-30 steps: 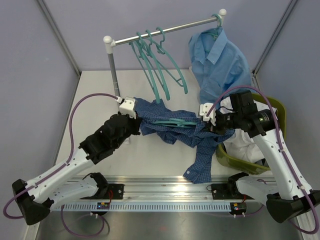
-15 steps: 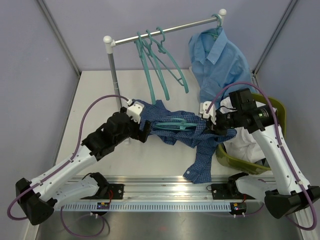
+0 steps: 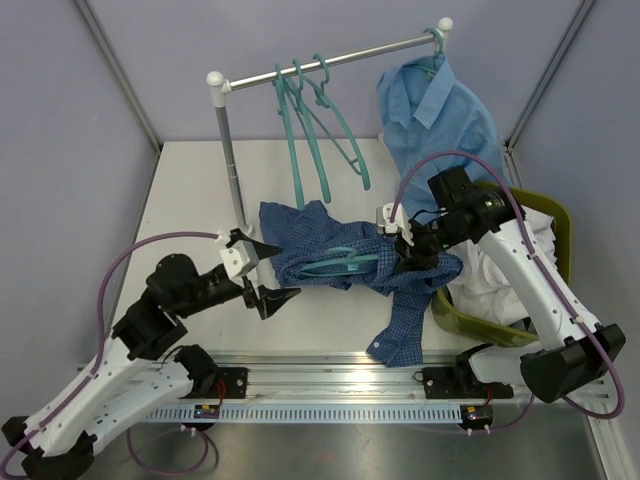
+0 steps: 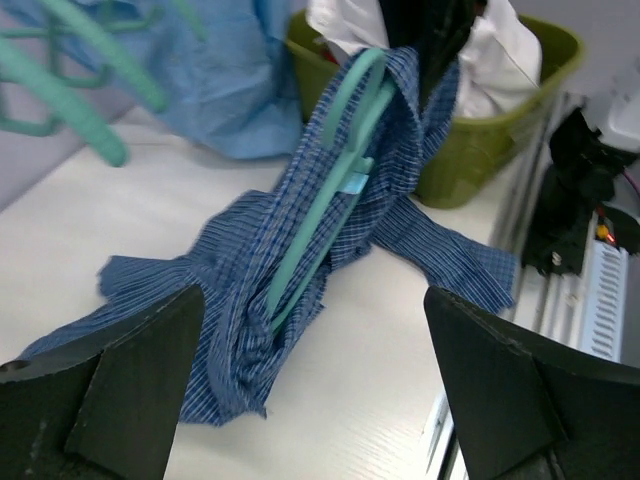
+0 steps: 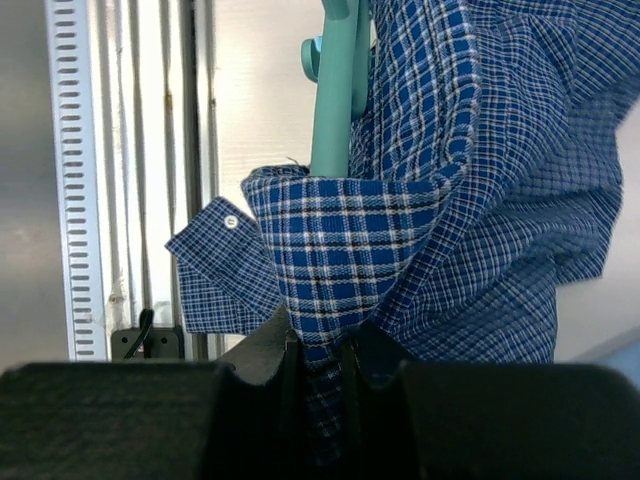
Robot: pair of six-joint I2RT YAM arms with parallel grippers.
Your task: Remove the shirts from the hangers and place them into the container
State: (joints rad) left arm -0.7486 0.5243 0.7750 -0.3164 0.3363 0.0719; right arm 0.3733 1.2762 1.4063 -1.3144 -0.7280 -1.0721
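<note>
The left fingers (image 4: 110,400) are spread wide and hold nothing. They hang over the tabletop (image 4: 150,200). Right in front of them lies the dark blue check shirt (image 4: 225,340), all bunched up. A green hanger (image 4: 303,240) is inside it. The hanger's long side points straight away from the left fingers, toward the right fingers (image 5: 255,365). The right fingers are shut tight on a bunch of the shirt's cloth at the far end. Just past them sits the green basket (image 4: 490,130) with a white shirt (image 4: 505,50) in it. The left arm is closer to the loose near end of the hanger. I think it should reach straight ahead and grab that end, so the hanger can slide out. Far behind, a light blue shirt (image 3: 440,120) hangs on the rail (image 3: 380,48).
</note>
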